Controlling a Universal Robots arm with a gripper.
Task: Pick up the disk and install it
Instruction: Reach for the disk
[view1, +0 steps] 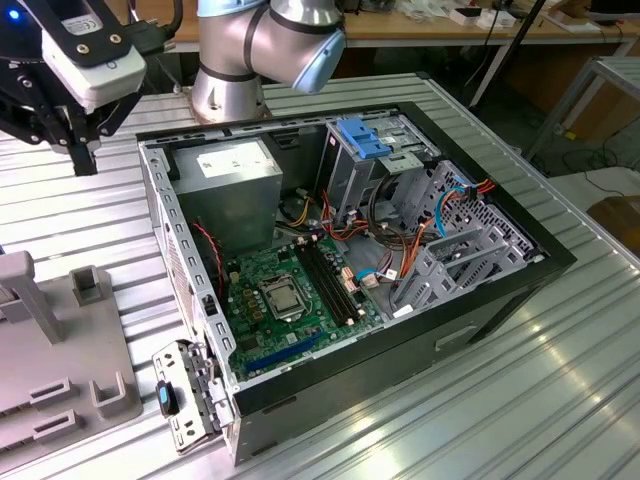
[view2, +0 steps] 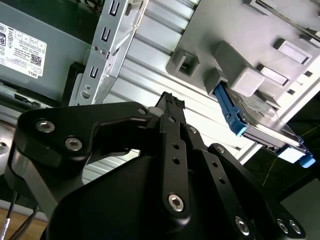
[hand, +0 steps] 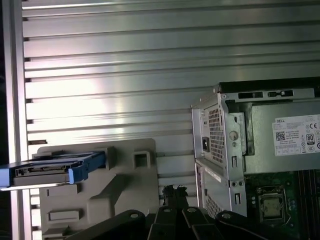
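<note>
Gripper (view2: 170, 102): fingers look pressed together with nothing between them. Tips are partly masked by own linkage, so likely, not certain. Hangs over ribbed table (hand: 125, 75), between grey holder (hand: 95, 200) and open computer case (view1: 420, 345).

Disk (hand: 52, 169) seated on holder, apart from gripper, one blue-railed end overhanging holder's edge.

Judgement: step in hand is approach to disk. To do it well: spread fingers before closing in, square wrist to long blue rails, grip across them near middle, keep off holder's posts.

Case beyond: lid off, motherboard exposed.
</note>
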